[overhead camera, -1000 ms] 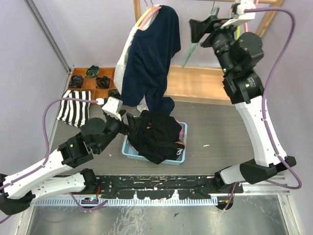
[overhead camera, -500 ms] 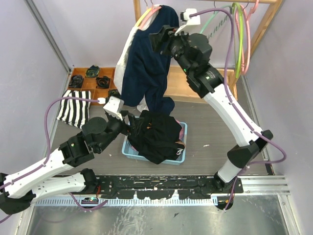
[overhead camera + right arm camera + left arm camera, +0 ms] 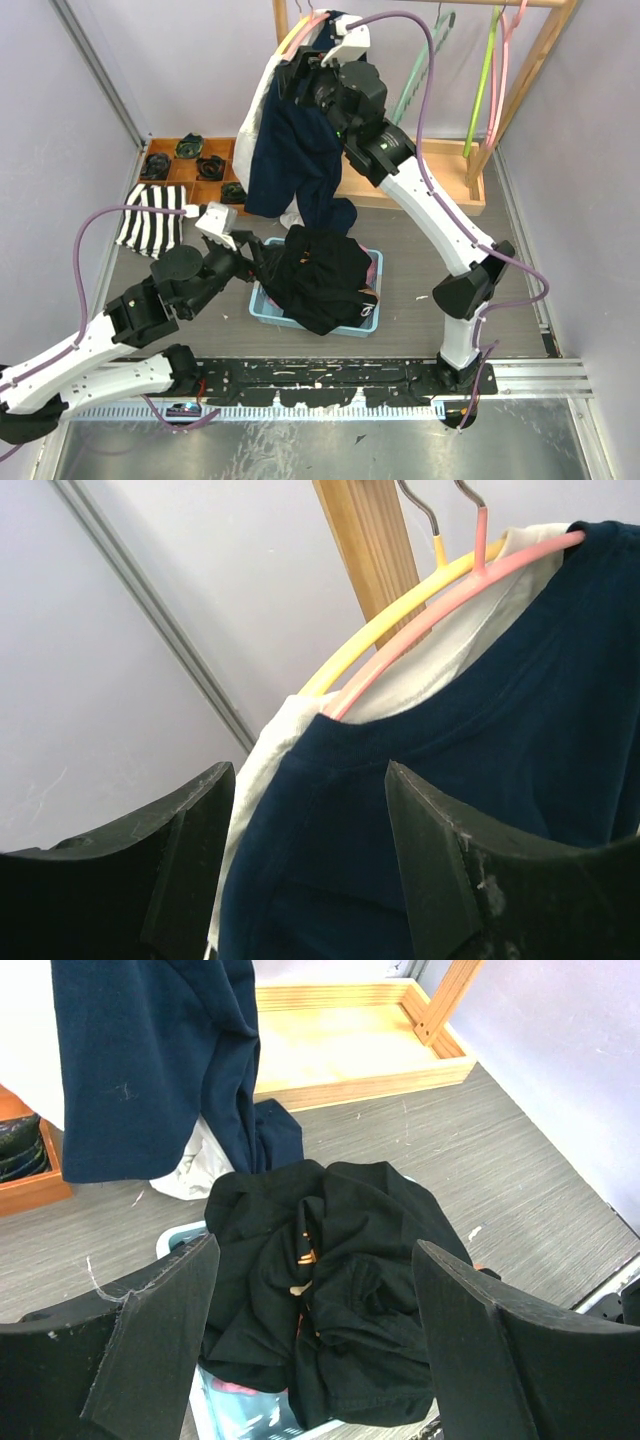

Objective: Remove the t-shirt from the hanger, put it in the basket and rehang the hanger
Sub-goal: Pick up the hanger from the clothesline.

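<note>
A navy t-shirt [image 3: 300,150] hangs on a pink hanger [image 3: 440,605] from the wooden rack at the back left. A white t-shirt [image 3: 258,112] hangs behind it on a yellow hanger [image 3: 400,615]. My right gripper [image 3: 295,80] is open, right at the navy shirt's collar and shoulder [image 3: 420,750], with its fingers [image 3: 190,850] still in front of the fabric. My left gripper [image 3: 262,258] is open and empty, well above the left side of the pile of black clothes [image 3: 340,1290] in the blue bin [image 3: 262,305].
The wooden rack's base [image 3: 410,170] lies behind the bin. Green and pink empty hangers [image 3: 490,70] hang at the right end of the rail. A striped cloth [image 3: 150,220] and a tray of dark items [image 3: 190,160] lie at the left.
My right arm has swung left along the rail, from the empty hangers to the navy shirt's collar. My left arm has shifted slightly and stays over the bin.
</note>
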You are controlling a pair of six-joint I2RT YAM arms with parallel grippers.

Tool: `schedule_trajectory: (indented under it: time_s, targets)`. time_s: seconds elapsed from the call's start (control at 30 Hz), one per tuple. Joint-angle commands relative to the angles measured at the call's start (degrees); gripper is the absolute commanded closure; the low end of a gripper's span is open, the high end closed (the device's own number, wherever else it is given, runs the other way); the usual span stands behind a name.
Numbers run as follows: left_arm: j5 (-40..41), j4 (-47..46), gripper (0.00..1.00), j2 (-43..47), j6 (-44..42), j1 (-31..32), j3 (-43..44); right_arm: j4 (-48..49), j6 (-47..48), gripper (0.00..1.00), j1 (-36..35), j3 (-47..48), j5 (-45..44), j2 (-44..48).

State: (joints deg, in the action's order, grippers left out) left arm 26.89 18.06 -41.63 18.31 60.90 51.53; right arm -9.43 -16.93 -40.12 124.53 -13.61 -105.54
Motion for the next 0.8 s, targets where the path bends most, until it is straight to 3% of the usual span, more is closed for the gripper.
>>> schedule_trajectory:
  time_s: [0.0, 0.53, 0.77]
  targets:
    - [0.9, 1.1, 0.15, 1.4, 0.7, 0.1, -1.0, -0.8, -1.2, 0.33, -0.9, 6.9, -3.4, -2.5]
    - [1.1, 1.5, 0.14, 3.2, 0.3, 0.2, -1.6, -2.2, -2.6, 0.33, -1.4, 8.6, -4.7, -6.2]
    - [1.2, 1.5, 0.14, 3.3, -0.2, 0.1, -1.5, -7.4, -3.5, 0.33, -1.5, 13.5, -7.9, -9.1]
